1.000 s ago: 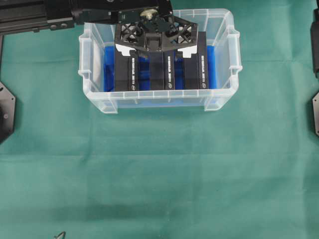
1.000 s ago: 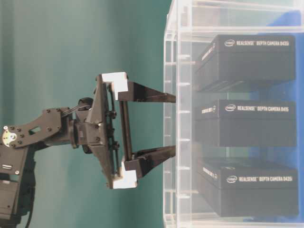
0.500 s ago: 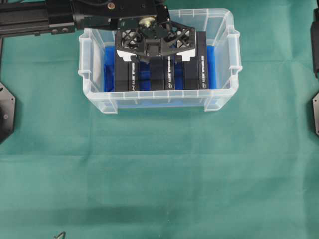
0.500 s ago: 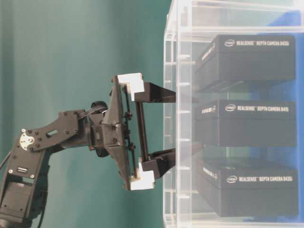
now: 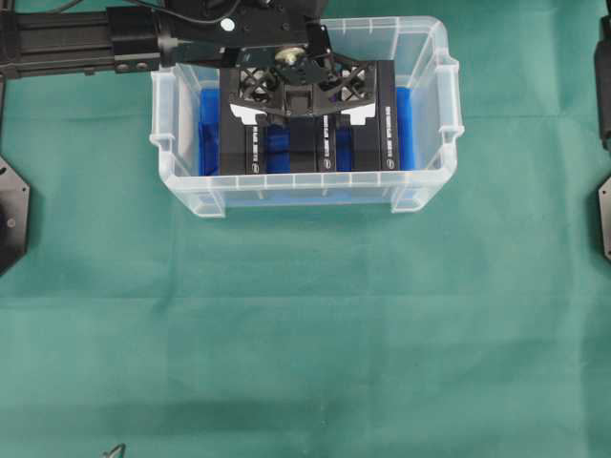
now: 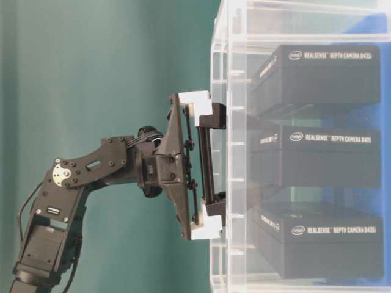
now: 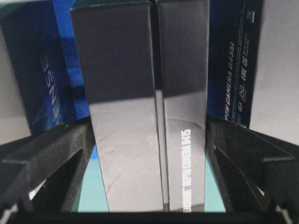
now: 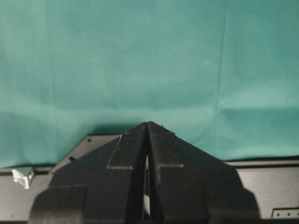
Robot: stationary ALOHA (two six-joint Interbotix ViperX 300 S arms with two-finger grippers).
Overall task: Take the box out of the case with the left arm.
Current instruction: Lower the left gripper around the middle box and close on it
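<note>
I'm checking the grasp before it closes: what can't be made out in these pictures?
- Overhead: the left gripper covers the middle box; its fingertips are hidden.
- Table-level: the case wall blurs the fingers; contact cannot be told.
- Left wrist: frame edges cut off the box ends.
- Right wrist: the right gripper shows only cloth and a metal frame.

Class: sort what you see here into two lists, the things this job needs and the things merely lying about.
Needed:
- case
- middle box
- left end effector, open, straddling that box

Lying about:
- the boxes either side
- right end effector, shut over green cloth
</note>
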